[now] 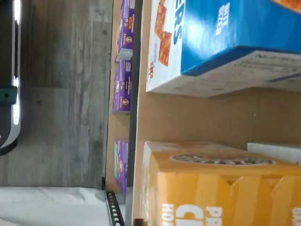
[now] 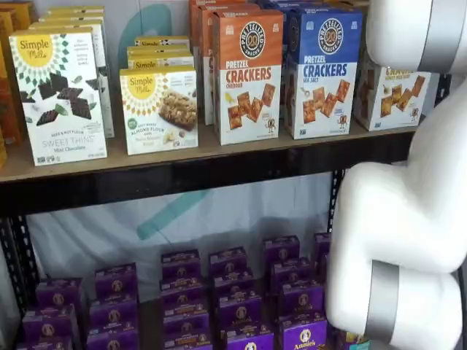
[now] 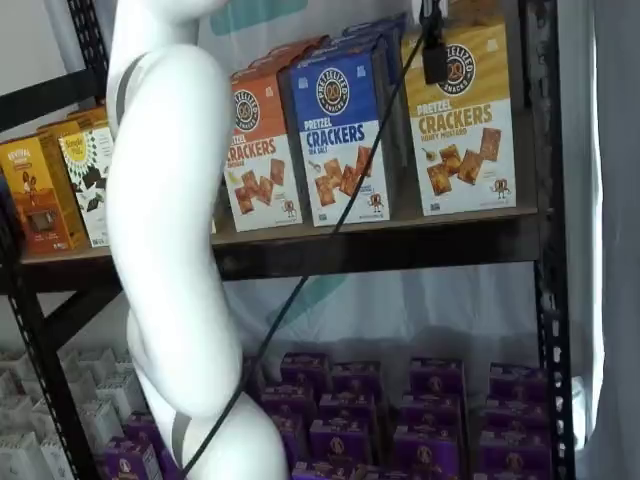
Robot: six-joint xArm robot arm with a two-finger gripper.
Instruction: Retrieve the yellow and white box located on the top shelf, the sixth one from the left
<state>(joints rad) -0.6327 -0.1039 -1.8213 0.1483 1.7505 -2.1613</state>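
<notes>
White arm (image 3: 170,250) fronts the top shelf (image 2: 219,169); gripper (image 3: 433,45) state can't be told.

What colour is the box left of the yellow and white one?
Blue above, white below: the blue box beside the yellow and white box, clearest in a shelf view.

Glossy cardboard yellow and white box (image 3: 460,120), matt brown fibreboard top shelf (image 3: 400,228), seemingly dark metal rail.

yellow and white box (image 3: 460,120): "PRETZEL CRACKERS", round "PRETZELIZED SNACKS" logo, just below the black fingers (image 3: 433,45) | blue box (image 3: 340,135): "PRETZEL CRACKERS", beside it | orange box (image 2: 246,76): "PRETZEL CRACKERS" | white box (image 2: 62,95): "Simple Mills", "SWEET THINS", "Mint Chocolate" | purple box (image 2: 303,335): "Annie's"
</notes>
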